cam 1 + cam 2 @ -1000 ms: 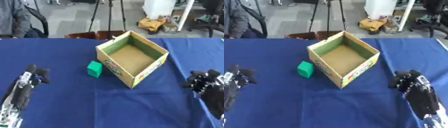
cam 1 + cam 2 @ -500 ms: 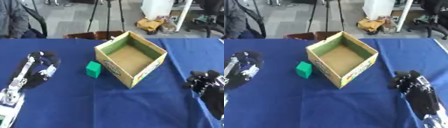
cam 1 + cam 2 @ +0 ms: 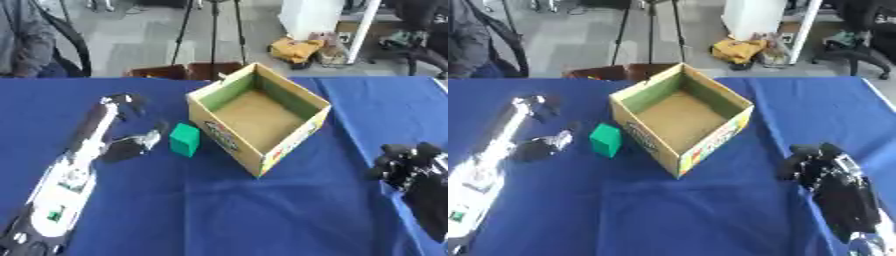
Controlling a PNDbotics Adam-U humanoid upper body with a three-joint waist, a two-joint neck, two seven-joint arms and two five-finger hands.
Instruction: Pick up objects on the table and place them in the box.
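— On the blue counter (image 3: 219, 210), what is waiting to be picked up?

— One small green block (image 3: 184, 140). It is a plain, solid-coloured cuboid, standing upright, brighter green on its front face and darker on the side. It sits on the cloth just beside the left wall of the cardboard box (image 3: 259, 118), near it but apart from it.

— And the box?

— Open at the top, turned so one corner points toward the robot. The walls are brown cardboard with a greenish inner lining on the far side and coloured print along the outer faces near the front corner. Its floor shows bare brown board; nothing lies inside it.

— Where are the hands?

— The left hand (image 3: 131, 145) reaches in from the lower left on a long silver and black arm. It lies close to the green block, on its left, not touching it. Its fingers look relaxed and spread, holding nothing, though they are blurred. The right hand (image 3: 820, 167) hovers at the lower right, well apart from the box. Its dark fingers are curled in on themselves, with nothing between them.

— Anything behind the counter?

— A tripod (image 3: 213, 30) stands on the grey floor.
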